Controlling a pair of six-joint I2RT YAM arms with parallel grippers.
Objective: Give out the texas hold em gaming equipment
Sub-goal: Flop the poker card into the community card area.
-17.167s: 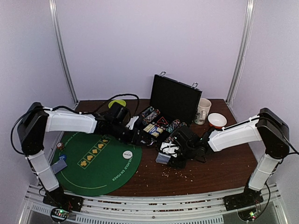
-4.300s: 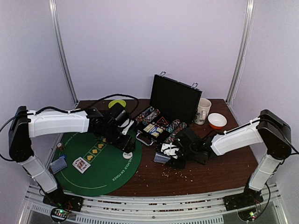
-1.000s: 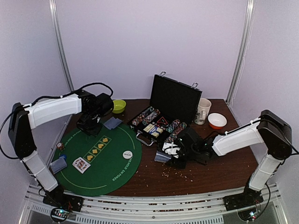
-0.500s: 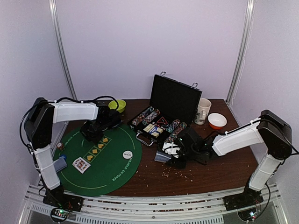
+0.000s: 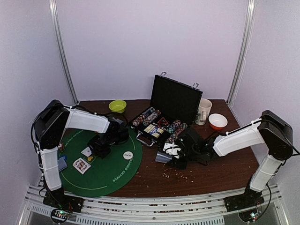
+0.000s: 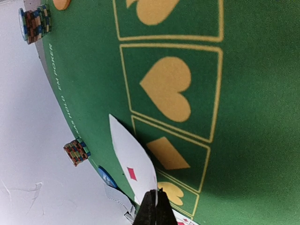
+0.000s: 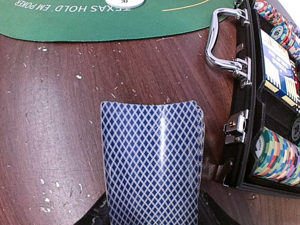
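My left gripper point(image 6: 155, 206) is shut on the edge of a white playing card point(image 6: 133, 161) with a red diamond, held just above the green poker mat point(image 6: 253, 140). From above, that card point(image 5: 86, 151) hangs over the mat's left half, beside my left gripper point(image 5: 99, 146). Two face-up cards point(image 5: 81, 165) lie on the mat near it. Small chip stacks point(image 6: 77, 151) stand off the mat's edge. My right gripper point(image 7: 152, 213) is shut on a blue-backed deck of cards point(image 7: 152, 159), held over the brown table next to the open chip case point(image 7: 262, 93). The white dealer disc point(image 5: 127, 154) rests on the mat.
The black case point(image 5: 164, 126) holds rows of chips point(image 7: 276, 157) and stands open at the table's middle. A lime-green bowl point(image 5: 117, 106), a white mug point(image 5: 203, 111) and a red-and-white bowl point(image 5: 218, 121) sit at the back. Crumbs dot the wood.
My left arm has swung from the mat's far edge toward the near side, carrying the card down over the mat's suit symbols. The right arm and its deck have not moved.
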